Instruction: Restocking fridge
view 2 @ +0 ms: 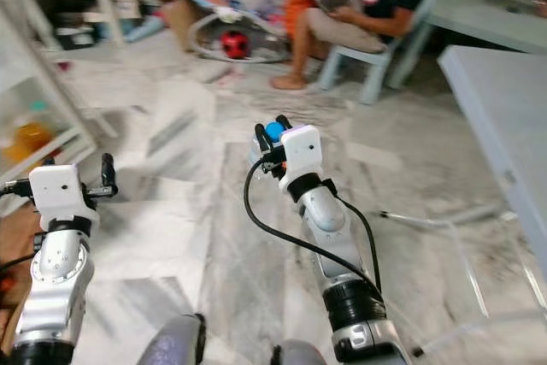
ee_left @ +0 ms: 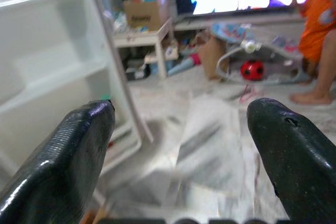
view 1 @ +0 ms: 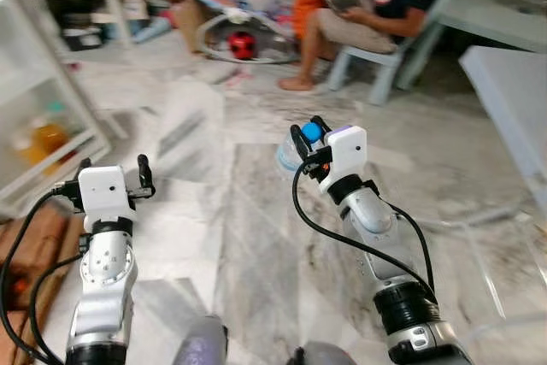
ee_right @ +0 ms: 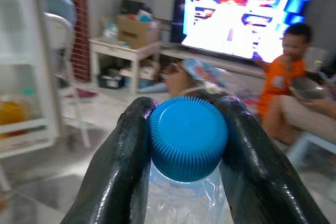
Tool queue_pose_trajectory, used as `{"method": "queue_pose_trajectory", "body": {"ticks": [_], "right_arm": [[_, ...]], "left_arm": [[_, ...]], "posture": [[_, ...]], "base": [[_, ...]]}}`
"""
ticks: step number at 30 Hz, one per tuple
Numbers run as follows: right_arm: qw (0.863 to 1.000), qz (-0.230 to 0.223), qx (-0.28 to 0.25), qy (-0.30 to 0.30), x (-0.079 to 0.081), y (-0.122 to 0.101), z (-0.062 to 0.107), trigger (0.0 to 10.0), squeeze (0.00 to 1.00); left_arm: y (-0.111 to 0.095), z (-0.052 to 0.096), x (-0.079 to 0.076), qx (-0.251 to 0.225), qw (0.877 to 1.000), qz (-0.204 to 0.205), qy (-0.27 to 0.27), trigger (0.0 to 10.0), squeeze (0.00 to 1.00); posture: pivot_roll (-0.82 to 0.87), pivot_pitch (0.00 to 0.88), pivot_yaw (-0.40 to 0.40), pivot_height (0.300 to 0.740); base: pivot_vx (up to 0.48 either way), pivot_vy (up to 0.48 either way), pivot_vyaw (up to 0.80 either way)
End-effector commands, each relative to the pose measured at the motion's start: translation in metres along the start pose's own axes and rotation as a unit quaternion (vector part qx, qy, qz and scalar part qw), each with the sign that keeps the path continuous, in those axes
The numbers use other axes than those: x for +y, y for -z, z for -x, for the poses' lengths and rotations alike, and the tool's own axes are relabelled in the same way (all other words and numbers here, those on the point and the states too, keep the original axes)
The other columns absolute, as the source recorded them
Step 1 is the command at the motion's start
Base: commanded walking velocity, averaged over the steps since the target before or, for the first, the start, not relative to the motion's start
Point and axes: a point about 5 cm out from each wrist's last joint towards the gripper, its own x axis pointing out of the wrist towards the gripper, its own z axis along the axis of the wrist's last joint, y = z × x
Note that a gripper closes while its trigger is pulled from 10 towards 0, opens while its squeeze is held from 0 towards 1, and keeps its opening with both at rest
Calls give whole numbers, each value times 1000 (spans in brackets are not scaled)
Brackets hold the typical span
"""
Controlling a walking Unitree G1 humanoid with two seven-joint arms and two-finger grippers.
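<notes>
1. Because the fridge [view 1: 38, 117] stands open well off to the robot's left, the walk there over the floor [view 1: 256, 211] could, I judge, jolt the bottle [ee_right: 184, 192] loose.
2. The right gripper [view 1: 308, 138] pinches it only at the blue cap [ee_right: 188, 137], body hanging.
3. The left gripper [view 1: 111, 177] is wide open, empty.
</notes>
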Motion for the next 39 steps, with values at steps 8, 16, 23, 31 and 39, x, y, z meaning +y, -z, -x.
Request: {"method": "queue_pose_trajectory", "body": {"ticks": [8, 16, 23, 31, 39], "right_arm": [[1000, 3, -16, 12, -4, -4, -1, 10000, 0], [1000, 11, -12, 11, -10, -2, 1, 10000, 0], [1000, 1, -17, 12, -11, -4, -1, 10000, 0], [1000, 6, -17, -2, -9, -2, 1, 10000, 0], [1000, 4, -21, -7, -6, -3, 0, 10000, 0]], "left_arm": [[-3, -5, -10, 3, 1000, 5, 15, 10000, 0], [0, -2, -6, 13, 1000, 0, 14, 10000, 0], [1, -1, -7, 13, 1000, 0, 17, 10000, 0], [2, 1, -8, 17, 999, 4, 30, 10000, 0], [1, 2, -8, 13, 999, 8, 34, 10000, 0]], "posture": [[81, 83, -74, 740], [82, 83, -73, 740], [82, 83, -84, 740], [82, 86, -91, 740], [83, 90, -91, 740]], "base": [[0, 0, 800], [0, 175, 800], [0, 476, 342], [0, 480, 54], [0, 480, 796]]}}
